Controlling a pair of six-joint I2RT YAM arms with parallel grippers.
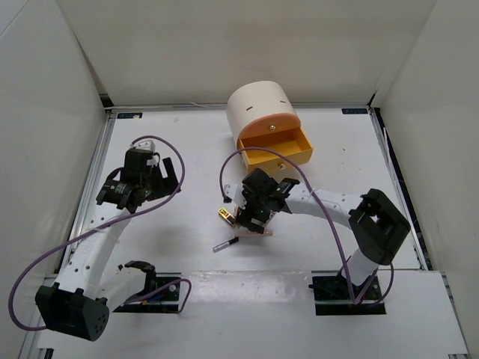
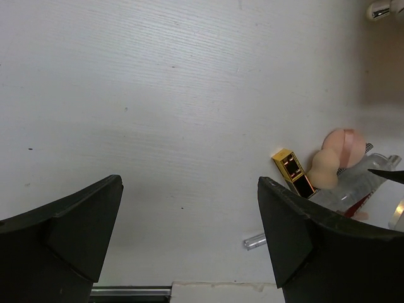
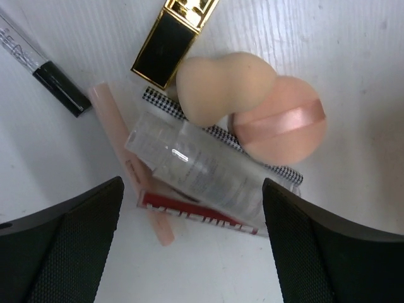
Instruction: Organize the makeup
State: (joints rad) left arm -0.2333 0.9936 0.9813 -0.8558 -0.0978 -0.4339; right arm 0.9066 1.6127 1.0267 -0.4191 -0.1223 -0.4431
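Note:
The makeup lies in a small pile at mid-table (image 1: 248,224). In the right wrist view I see a peach egg-shaped sponge (image 3: 221,82), a round pink puff (image 3: 284,123), a gold lipstick (image 3: 170,44), a clear tube (image 3: 202,167) lying over a red-labelled item (image 3: 196,211), a thin pink stick (image 3: 117,126) and a gloss tube with a black cap (image 3: 44,69). My right gripper (image 3: 192,243) is open just above the pile, its jaws on either side of the clear tube. My left gripper (image 1: 161,176) is open and empty, left of the pile. Its view shows the lipstick (image 2: 293,172) and sponge (image 2: 328,167).
A cream cylindrical box (image 1: 262,112) stands at the back centre with one orange drawer (image 1: 278,155) pulled open toward the pile. The gloss tube (image 1: 224,244) lies apart, in front of the pile. White walls enclose the table.

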